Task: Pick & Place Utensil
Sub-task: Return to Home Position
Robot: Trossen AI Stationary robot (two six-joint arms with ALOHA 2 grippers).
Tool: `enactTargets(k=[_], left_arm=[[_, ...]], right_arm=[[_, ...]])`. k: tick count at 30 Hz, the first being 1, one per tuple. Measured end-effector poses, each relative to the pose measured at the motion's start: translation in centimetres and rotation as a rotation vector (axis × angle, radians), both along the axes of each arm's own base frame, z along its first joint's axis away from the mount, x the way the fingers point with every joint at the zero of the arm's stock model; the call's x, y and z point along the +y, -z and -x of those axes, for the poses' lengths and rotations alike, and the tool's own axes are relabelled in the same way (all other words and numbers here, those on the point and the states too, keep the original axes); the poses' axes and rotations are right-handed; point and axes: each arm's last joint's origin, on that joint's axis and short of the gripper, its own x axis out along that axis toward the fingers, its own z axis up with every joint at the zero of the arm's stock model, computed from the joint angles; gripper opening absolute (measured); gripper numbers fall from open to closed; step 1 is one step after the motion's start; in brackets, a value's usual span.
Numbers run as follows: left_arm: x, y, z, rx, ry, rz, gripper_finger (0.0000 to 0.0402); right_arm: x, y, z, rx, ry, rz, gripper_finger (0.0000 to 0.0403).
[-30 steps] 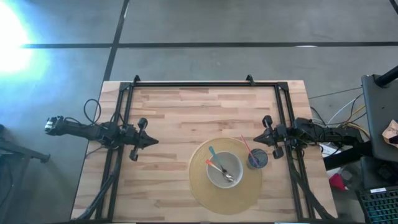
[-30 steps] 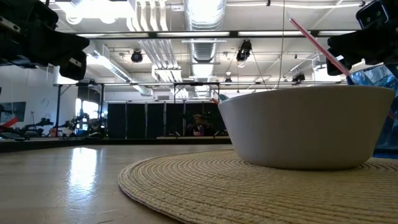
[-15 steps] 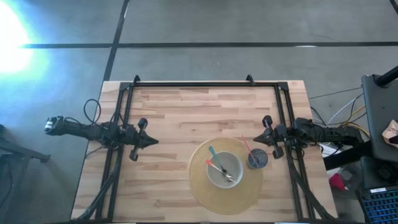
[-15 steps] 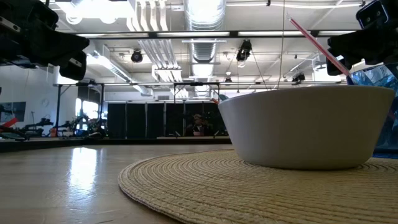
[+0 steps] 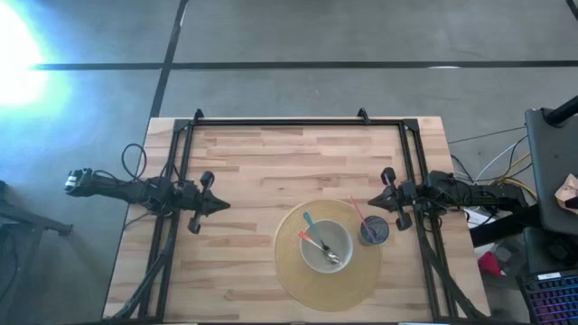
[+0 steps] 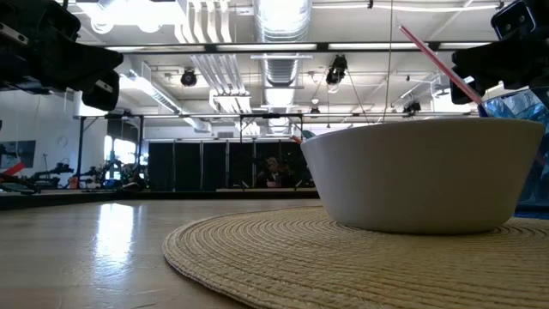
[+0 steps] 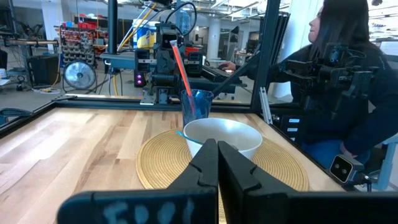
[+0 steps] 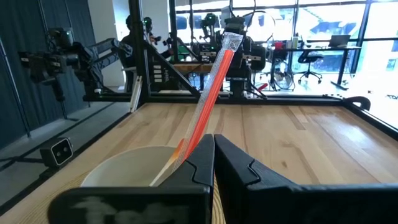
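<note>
Blue fork [image 5: 309,222] is seen resting in the gray bowl [image 5: 344,236] on the yellow mat [image 5: 296,276], lower centre of the high view. The left claw [image 5: 223,206] and right claw [image 5: 371,204] are pressed together and empty, drawn back to the sides of the worktop [image 5: 271,162]. Homing is judged nearly complete, and only settling is called for.

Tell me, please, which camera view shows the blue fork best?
The high view: it looks straight down into the bowl, where the blue fork rests with its handle over the rim. The left wrist view shows only a blue end at the rim. The low view shows the bowl's outside and the right wrist view part of its inside, with no clear fork.
</note>
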Motion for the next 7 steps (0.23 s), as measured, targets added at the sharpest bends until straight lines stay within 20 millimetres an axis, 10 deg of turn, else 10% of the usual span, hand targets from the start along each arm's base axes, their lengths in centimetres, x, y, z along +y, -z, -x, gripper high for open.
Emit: enactTargets(k=[7], left_arm=[[0.00,0.00,0.00,0.000,0.000,0.000,0.0000]], right_arm=[[0.00,-0.01,0.00,0.000,0.000,-0.001,0.0008]])
